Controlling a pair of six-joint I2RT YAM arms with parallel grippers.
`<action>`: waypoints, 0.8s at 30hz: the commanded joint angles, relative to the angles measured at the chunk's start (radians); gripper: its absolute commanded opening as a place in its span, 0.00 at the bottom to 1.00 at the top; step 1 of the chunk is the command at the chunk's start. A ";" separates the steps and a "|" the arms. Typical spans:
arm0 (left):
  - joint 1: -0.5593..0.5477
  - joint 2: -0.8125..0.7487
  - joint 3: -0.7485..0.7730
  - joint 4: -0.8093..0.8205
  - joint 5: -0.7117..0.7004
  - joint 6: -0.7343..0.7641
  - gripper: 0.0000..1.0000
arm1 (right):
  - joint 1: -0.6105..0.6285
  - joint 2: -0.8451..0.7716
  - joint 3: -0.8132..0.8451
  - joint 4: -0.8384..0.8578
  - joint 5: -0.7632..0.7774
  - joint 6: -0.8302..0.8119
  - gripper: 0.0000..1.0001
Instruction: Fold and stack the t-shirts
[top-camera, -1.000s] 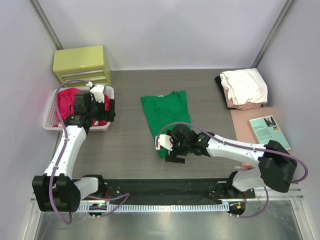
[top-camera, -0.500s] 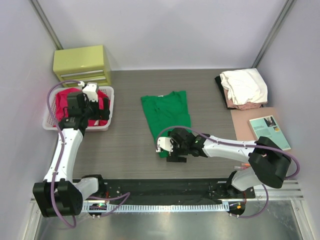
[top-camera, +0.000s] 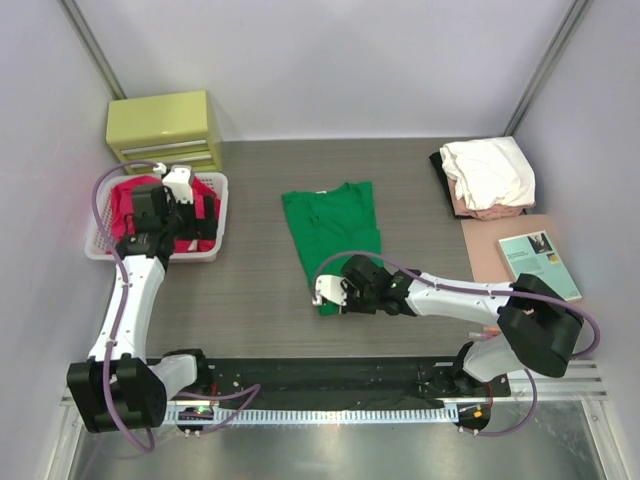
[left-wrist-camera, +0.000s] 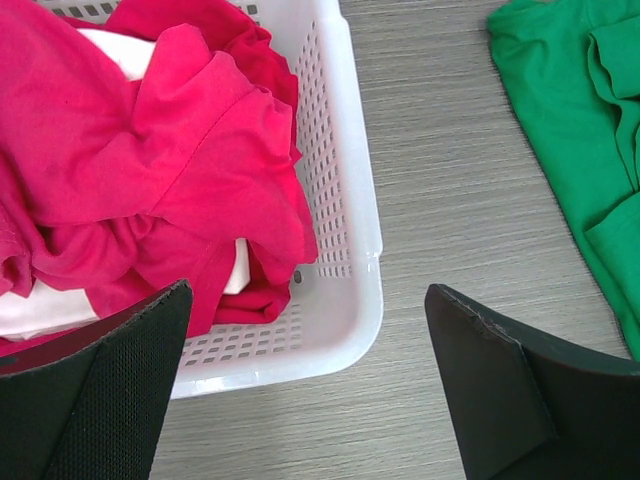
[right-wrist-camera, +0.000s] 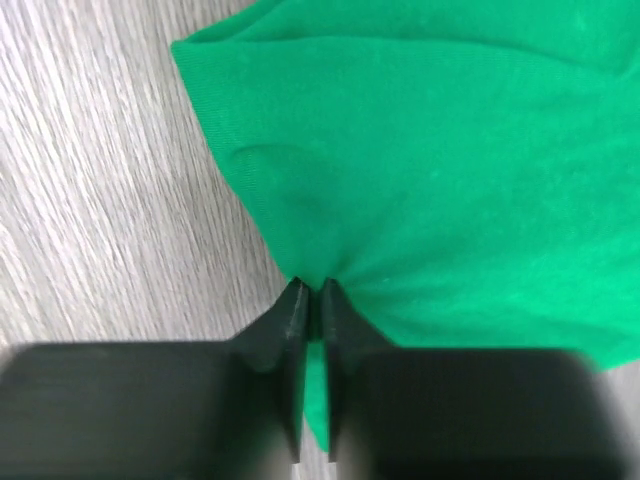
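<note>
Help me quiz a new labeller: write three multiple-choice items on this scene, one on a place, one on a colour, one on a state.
1. Where does the white basket stand?
A. far right
B. dead centre
C. far left, in front of the yellow-green drawer box

2. Which colour is most of the cloth in the basket?
A. red
B. black
C. blue

3. How is the right gripper?
A. wide open in the air
B. shut on an edge of the green t-shirt
C. gripping the basket

Answers:
1 C: the top view shows it there.
2 A: red t-shirts fill it in the left wrist view.
3 B: its jaws pinch green cloth in the right wrist view.
</note>
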 joint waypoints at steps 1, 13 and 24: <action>0.013 0.005 0.022 0.037 0.006 -0.005 1.00 | 0.016 0.002 0.003 0.034 -0.011 0.023 0.01; 0.019 -0.001 0.016 0.034 0.021 -0.003 1.00 | 0.031 -0.004 0.000 0.001 -0.027 0.015 0.73; 0.022 -0.024 0.003 0.028 0.024 -0.002 1.00 | 0.051 0.119 0.011 0.069 0.005 -0.005 0.76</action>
